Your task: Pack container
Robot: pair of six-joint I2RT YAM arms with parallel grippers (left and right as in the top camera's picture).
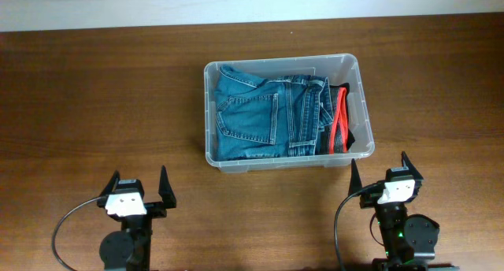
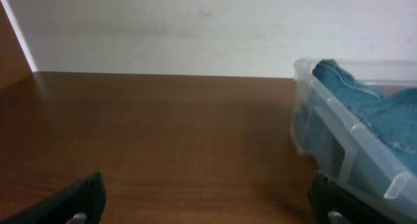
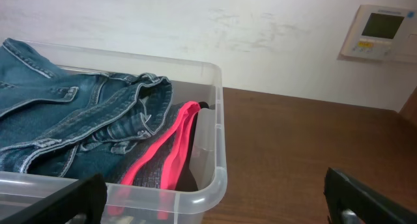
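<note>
The clear plastic container (image 1: pixel 356 66) sits at the table's middle back. Folded blue jeans (image 1: pixel 264 113) fill most of it, and a dark garment with red-pink bands (image 1: pixel 339 121) lies along its right side. My left gripper (image 1: pixel 139 191) is open and empty near the front left, apart from the bin; in the left wrist view (image 2: pixel 210 204) the container (image 2: pixel 339 142) is at the right. My right gripper (image 1: pixel 387 175) is open and empty just in front of the container's front right corner (image 3: pixel 215 178), with the jeans (image 3: pixel 71 126) and the red-banded garment (image 3: pixel 172 152) in view.
The brown wooden table (image 1: pixel 94 98) spreads around the bin. A pale wall runs behind the table's far edge (image 2: pixel 163 28). A white wall thermostat (image 3: pixel 381 32) hangs at the upper right of the right wrist view.
</note>
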